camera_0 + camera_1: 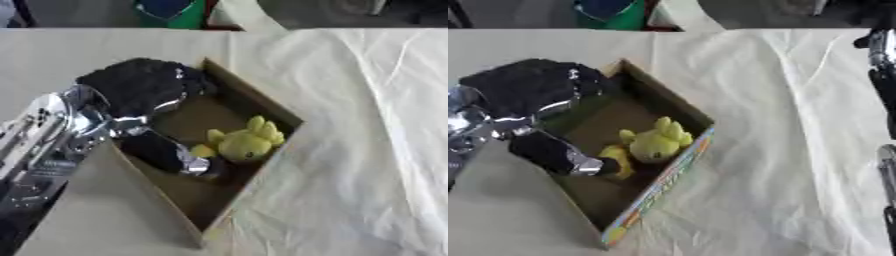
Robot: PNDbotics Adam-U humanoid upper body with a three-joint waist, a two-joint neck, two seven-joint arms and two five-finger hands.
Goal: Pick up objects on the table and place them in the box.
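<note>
My left hand [153, 107] hangs over the box [262, 107] with its fingers apart, touching but not gripping the yellow plush toy [247, 142] lying inside, so I judge this placing done; next I must lift clear.

The box [262, 107] sat left of the frame's centre on the tabletop [350, 190], turned askew so one corner pointed toward the lower edge and another toward the upper middle. Inside it, toward its right wall, lay a plush toy [245, 142]. The left hand [144, 87] came in from the left side of the frame, its arm running down to the lower left corner; the hand lay over the box's upper left part, with one finger [171, 155] reaching down inside, just left of the toy. In the right eye view, the right hand [881, 65] showed at the right edge, well apart from the box.
</note>
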